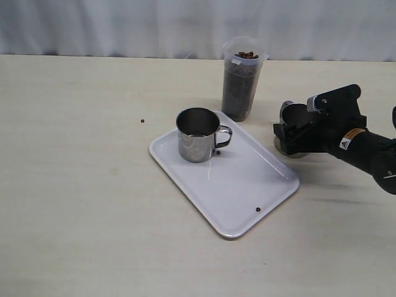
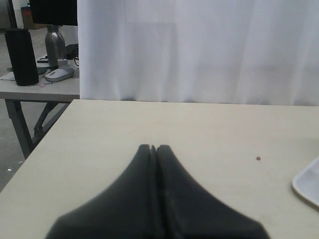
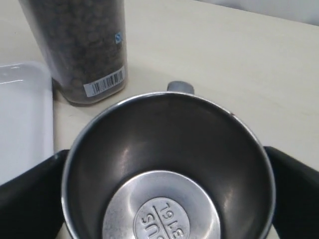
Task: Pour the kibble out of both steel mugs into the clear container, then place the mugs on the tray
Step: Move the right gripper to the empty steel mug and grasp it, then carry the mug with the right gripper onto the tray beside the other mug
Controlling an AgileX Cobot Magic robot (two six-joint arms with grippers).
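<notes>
One empty steel mug stands upright on the far-left part of the white tray, its handle to the right. The other steel mug stands on the table just right of the tray, empty, its stamped bottom bare. My right gripper is open, one finger on each side of that mug's wall. The clear container behind the tray is nearly full of kibble. My left gripper is shut on nothing, over bare table left of the tray's corner.
Stray pellets lie on the table and on the tray, one beside the tray mug. A white curtain hangs behind the table. A side desk with a bottle stands beyond the table's left edge.
</notes>
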